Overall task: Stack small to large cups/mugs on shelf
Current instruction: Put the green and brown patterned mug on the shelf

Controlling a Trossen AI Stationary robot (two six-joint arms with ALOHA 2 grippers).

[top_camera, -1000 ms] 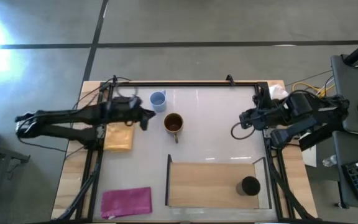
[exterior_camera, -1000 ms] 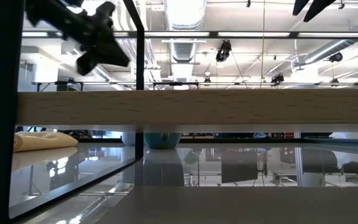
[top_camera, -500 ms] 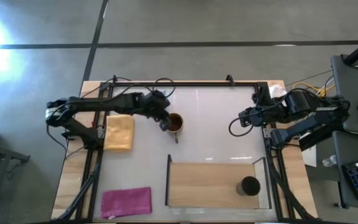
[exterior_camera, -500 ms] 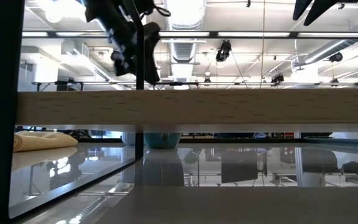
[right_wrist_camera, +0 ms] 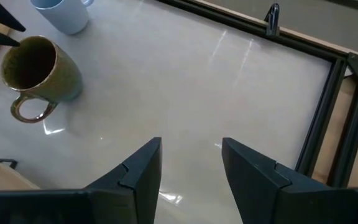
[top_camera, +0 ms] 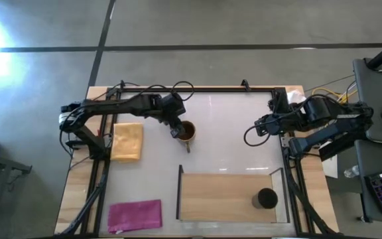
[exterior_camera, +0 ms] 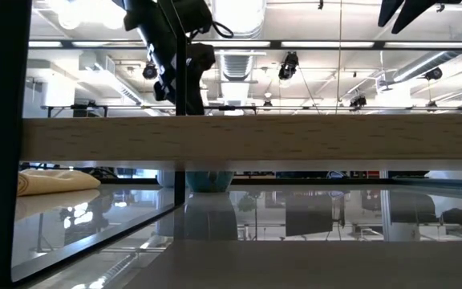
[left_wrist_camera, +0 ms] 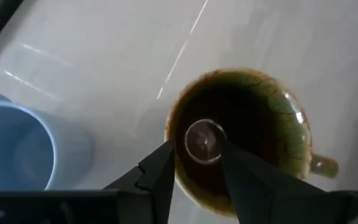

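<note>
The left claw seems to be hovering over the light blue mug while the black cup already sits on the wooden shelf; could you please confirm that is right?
Not quite. The left claw hovers over the brown mug, not the light blue mug, which stands beside it; the left wrist view looks straight down into the brown one. The black cup does sit on the wooden shelf, as the high view shows.

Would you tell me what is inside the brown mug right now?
The brown mug shows only a dark glazed interior with a bright round glint; no smaller cup. The left gripper's fingers cover its near rim.
</note>
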